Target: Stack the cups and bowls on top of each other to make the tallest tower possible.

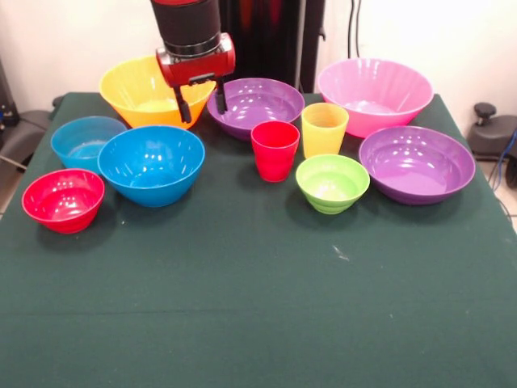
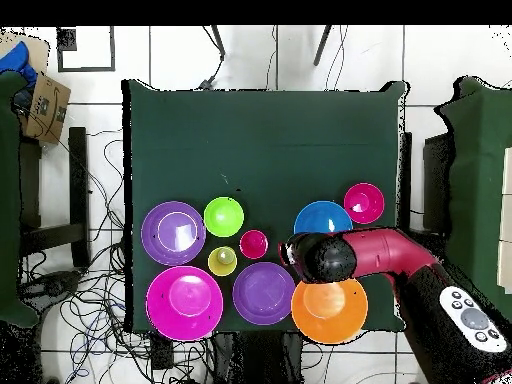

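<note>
My gripper (image 1: 202,105) is open and empty, hanging above the gap between the large yellow bowl (image 1: 141,90) and a purple bowl (image 1: 257,101). The red cup (image 1: 275,150) and the yellow cup (image 1: 324,128) stand upright side by side at mid table. The lime green bowl (image 1: 332,183), second purple bowl (image 1: 417,164), large pink bowl (image 1: 374,94), medium blue bowl (image 1: 151,164), small blue bowl (image 1: 79,142) and red bowl (image 1: 63,200) all stand apart, open side up. Nothing is stacked. In the overhead view my arm (image 2: 375,252) hides the small blue bowl.
The dark green table (image 1: 258,307) stretches bare toward the camera in the front view. In the overhead view a cardboard box (image 2: 45,105) sits on a side stand at the upper left, and cables lie on the floor around the table.
</note>
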